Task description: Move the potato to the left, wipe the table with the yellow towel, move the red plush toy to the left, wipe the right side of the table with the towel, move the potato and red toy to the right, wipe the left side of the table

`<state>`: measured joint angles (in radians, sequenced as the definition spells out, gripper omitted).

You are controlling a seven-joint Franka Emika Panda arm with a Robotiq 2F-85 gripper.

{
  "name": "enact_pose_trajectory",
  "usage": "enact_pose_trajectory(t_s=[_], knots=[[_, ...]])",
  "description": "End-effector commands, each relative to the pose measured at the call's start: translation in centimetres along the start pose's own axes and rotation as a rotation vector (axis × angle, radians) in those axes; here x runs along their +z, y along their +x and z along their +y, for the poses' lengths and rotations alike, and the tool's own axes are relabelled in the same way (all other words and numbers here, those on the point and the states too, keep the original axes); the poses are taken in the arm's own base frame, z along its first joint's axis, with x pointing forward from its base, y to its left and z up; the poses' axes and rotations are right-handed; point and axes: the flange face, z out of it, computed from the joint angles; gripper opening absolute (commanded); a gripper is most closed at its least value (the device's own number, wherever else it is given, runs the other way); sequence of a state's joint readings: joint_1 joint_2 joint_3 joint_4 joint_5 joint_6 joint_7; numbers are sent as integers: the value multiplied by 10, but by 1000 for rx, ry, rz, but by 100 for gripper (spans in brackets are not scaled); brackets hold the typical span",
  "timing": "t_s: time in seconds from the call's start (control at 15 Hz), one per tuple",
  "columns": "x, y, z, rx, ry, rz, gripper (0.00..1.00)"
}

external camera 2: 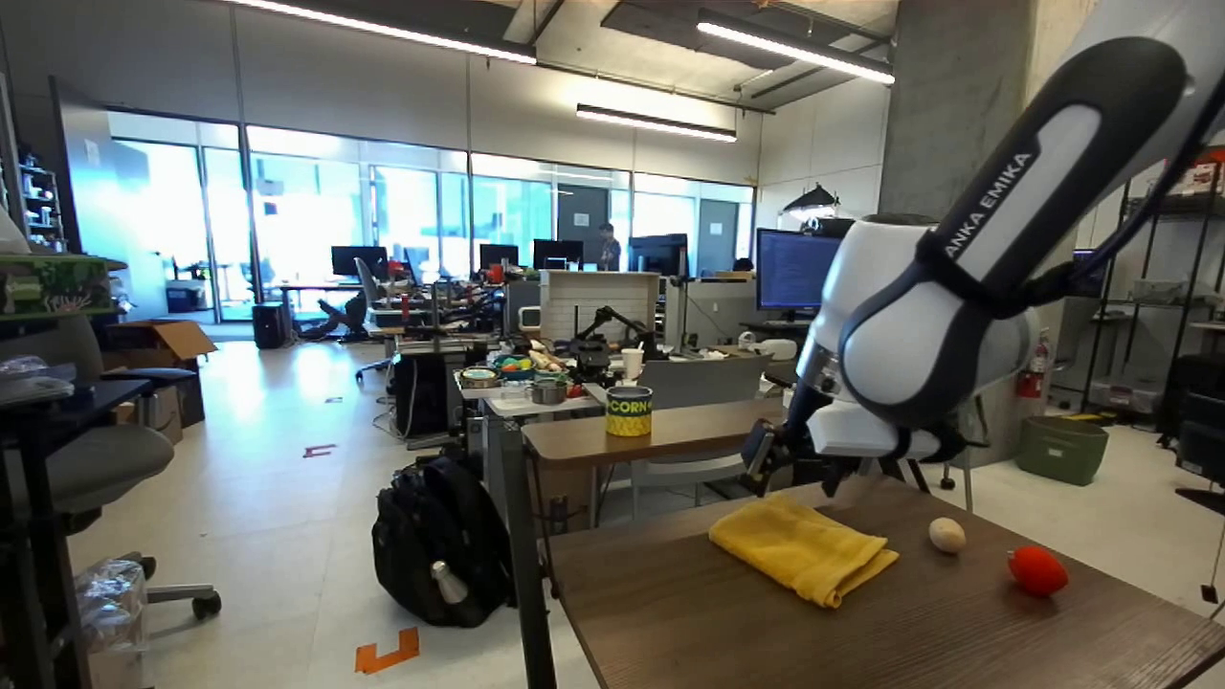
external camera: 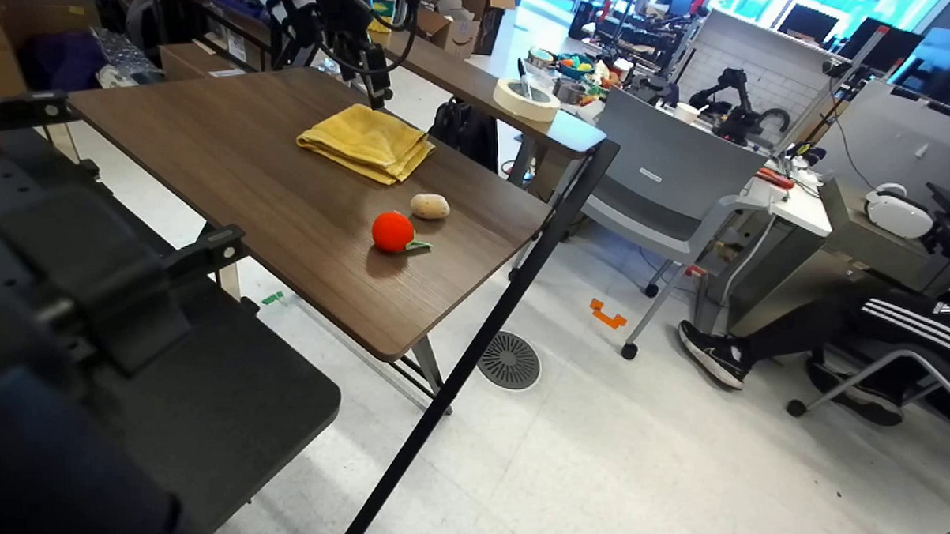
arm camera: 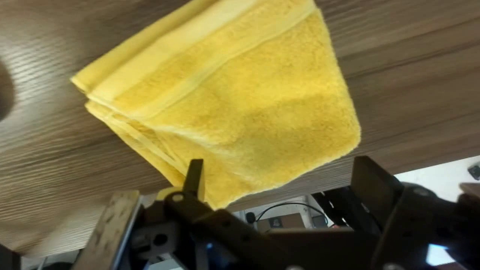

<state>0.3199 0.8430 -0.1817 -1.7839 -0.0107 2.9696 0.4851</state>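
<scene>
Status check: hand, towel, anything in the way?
Hand open, empty. Towel folded on table. Potato and red toy off towel, may block wiping.

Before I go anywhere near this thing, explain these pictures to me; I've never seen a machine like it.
The machine is a single robot arm. At its end is a gripper, a sort of two-fingered claw. Both exterior views come from cameras standing outside the robot, looking from different places. The wrist view comes from a camera on the arm itself, looking down past the fingers.

On the brown table lie a folded yellow towel, a tan potato and a red plush toy. The potato and the toy are close together but apart.

Nothing is held: the fingers stand wide apart, near one edge of the towel. They do not touch the cloth.
</scene>
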Motion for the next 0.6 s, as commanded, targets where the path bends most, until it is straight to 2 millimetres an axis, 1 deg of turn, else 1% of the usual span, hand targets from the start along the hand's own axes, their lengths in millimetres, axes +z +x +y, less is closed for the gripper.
enact_pose_trajectory(t_s=[0.0, 0.13, 0.27, 0.4, 0.47, 0.53], knots=[[30, 30, -22, -8, 2, -83, 100], [48, 40, -19, -1, -28, -130, 100], [69, 44, -12, 2, -50, -174, 100], [92, 39, -7, -9, -61, -221, 100], [72, 33, -7, -1, -78, -188, 100], [80, 31, -3, -1, -81, -192, 100]])
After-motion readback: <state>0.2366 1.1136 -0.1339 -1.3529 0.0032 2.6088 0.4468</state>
